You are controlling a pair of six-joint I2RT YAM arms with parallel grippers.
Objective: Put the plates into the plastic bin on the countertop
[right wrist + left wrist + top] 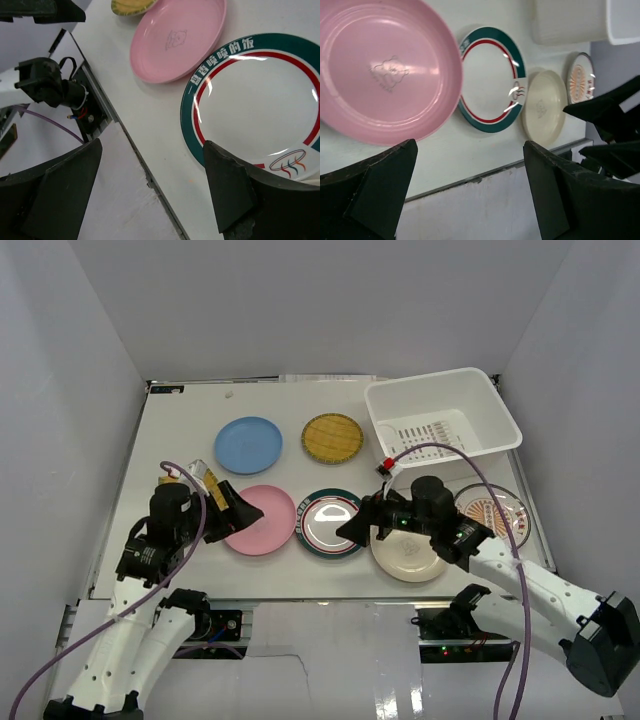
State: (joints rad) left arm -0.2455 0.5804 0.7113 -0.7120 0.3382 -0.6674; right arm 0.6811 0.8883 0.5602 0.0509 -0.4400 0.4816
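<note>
While the small plates (248, 444) all lie on the flat white countertop (190, 420), the white rectangular plastic bin (495, 410) stands empty at its far right corner. Left gripper (238, 508), jaws wide and holding nothing, hangs over the left edge of the round pink plastic plate (268, 525). Right gripper (352, 527), also wide and empty, hovers between the green-rimmed white plate (325, 530) and the cream round plate (410, 558). A sound grasp would likely mean slipping one finger under a rim, pinching the lip, then lifting clear before swinging towards the bin.

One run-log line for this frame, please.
left hand: open, beside pink plate | right hand: open, beside green-rimmed plate | plastic bin: no plates inside yet
</note>
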